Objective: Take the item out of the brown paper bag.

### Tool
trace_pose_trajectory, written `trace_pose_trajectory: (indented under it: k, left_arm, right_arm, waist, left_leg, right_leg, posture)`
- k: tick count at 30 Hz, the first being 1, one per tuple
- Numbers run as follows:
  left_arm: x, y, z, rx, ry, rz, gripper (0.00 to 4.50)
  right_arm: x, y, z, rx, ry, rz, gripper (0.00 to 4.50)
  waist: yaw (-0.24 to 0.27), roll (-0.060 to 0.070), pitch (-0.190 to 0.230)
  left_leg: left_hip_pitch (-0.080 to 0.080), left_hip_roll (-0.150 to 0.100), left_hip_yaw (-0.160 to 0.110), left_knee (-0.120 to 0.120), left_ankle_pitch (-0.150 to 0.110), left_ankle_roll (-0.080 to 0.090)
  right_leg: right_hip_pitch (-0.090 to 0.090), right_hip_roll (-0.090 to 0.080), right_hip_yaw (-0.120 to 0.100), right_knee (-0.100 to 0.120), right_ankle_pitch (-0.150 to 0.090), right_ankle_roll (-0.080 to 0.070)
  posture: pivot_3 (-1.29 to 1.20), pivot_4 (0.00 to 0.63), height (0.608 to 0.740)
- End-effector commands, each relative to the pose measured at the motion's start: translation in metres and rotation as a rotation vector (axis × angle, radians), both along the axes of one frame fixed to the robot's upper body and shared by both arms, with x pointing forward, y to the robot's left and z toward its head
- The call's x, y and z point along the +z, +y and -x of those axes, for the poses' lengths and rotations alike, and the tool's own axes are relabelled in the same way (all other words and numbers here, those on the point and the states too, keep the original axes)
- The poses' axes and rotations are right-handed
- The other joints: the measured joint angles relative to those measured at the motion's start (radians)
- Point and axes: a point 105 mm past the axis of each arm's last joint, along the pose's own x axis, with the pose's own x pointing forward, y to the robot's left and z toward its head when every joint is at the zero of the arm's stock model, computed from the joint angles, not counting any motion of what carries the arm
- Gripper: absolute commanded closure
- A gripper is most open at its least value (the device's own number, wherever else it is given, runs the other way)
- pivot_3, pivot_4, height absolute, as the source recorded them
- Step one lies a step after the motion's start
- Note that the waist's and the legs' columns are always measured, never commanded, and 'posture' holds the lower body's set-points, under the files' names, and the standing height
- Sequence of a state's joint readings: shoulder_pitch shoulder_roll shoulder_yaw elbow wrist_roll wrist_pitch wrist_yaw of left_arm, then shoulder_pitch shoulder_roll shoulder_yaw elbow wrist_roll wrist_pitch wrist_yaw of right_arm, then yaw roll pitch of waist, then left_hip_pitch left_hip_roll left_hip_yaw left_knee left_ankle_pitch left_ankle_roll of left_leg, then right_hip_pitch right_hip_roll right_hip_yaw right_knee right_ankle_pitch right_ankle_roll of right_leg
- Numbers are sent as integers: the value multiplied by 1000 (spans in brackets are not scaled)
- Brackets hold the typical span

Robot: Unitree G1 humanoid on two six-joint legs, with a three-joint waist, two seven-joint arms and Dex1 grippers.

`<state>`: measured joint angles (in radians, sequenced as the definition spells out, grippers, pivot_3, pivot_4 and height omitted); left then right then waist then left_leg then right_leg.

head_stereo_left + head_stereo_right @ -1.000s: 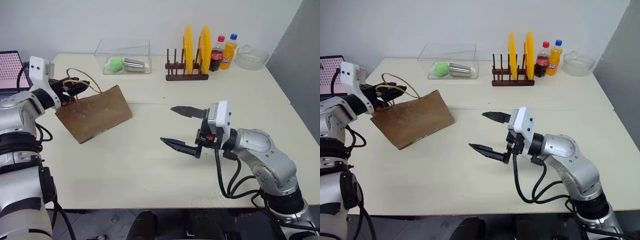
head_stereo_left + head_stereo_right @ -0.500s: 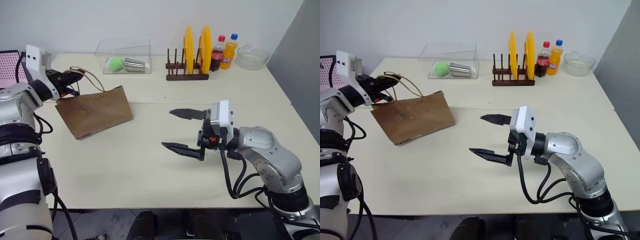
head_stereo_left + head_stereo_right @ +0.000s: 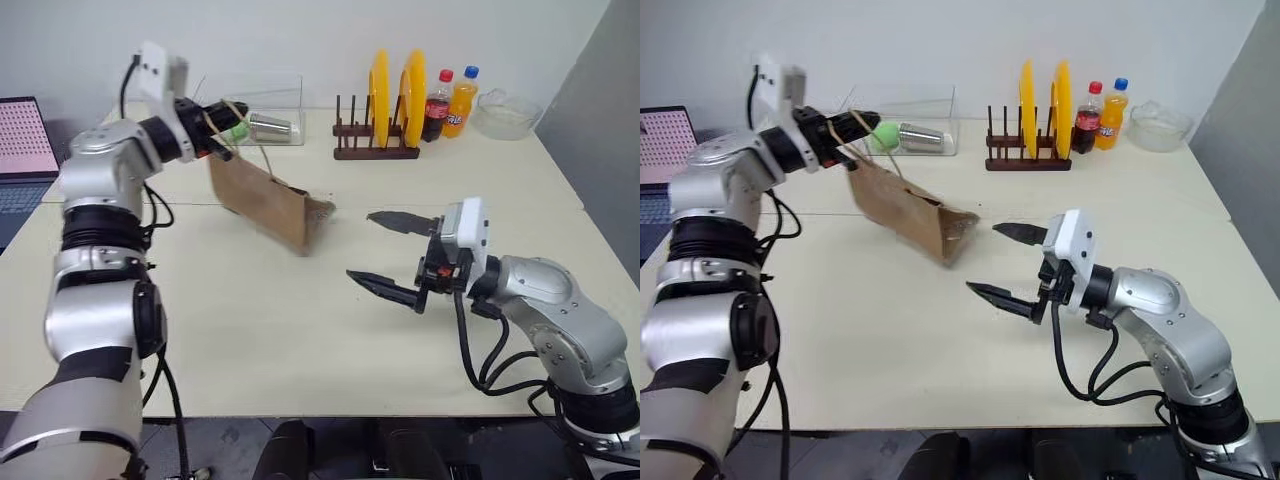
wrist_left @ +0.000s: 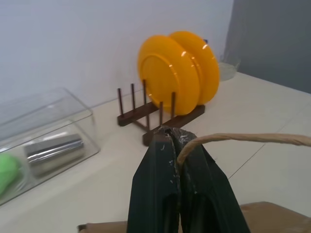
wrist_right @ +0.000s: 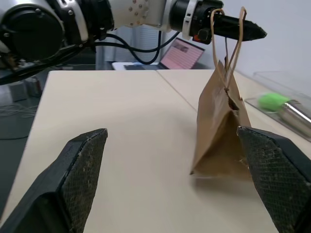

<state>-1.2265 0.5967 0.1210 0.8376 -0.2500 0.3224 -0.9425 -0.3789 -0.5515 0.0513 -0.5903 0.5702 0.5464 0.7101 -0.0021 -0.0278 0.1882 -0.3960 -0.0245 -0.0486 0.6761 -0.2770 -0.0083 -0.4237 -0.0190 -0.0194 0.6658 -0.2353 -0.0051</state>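
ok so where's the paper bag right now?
In the head views the brown paper bag hangs by its cord handles from the shut left gripper, tilted, its bottom corner at the table, between the clear box and the open right gripper.

Cream table with plate rack

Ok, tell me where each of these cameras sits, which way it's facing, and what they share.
Left eye and right eye: on the head, looking down over the table; both arms show.
Left wrist: along the left gripper, shut on a cord handle, toward the plate rack.
Right wrist: between the open right gripper fingers, toward the brown paper bag.
Shared: the head views and the right wrist view show the bag hanging from the left gripper.
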Motion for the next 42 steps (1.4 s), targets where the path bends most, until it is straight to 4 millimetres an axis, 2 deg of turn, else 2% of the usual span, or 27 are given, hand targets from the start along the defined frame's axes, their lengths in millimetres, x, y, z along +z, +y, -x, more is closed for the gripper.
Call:
trace_pose_trajectory:
  k: [1,6,11,16,27,42]
  left_arm:
    - [36,-25,-2,-14,-103,8,4483]
    - [40,-63,-14,-24,-96,35,4483]
    - [34,-96,-21,-33,-77,23,4483]
    - [29,-116,-24,-29,-52,8,4483]
    - [24,-116,-31,34,-7,18,4483]
    - [-2,-120,-32,33,56,-18,4483]
  right_arm:
    - [12,-13,3,-79,-51,-20,0]
    - [15,-38,1,-216,-62,-21,0]
    - [21,-59,3,-336,-90,-21,0]
    - [20,-67,9,-390,-92,-17,0]
    - [19,-69,12,-417,-92,-22,0]
    - [20,-65,11,-420,-104,-36,0]
  waist:
    - [0,0,0]
    - [1,0,0]
    - [-2,0,0]
    - [-2,0,0]
    - [-2,-1,0]
    - [-1,-1,0]
  left_leg:
    - [-1,0,0,1,0,0]
    - [-2,-1,0,2,0,1]
    - [-1,0,1,2,0,1]
    - [-1,0,1,2,0,1]
    - [-1,0,1,2,0,0]
    - [-1,-1,1,2,0,0]
  right_leg:
    - [0,0,0,0,0,0]
    - [0,0,0,0,1,1]
    - [0,0,0,0,1,1]
    - [0,0,1,0,1,2]
    - [0,0,1,0,1,2]
    - [0,0,1,1,1,2]
  posture:
    - [0,150,740]
    - [0,150,740]
    - [0,150,740]
    - [0,150,740]
    - [0,150,740]
    - [0,150,740]
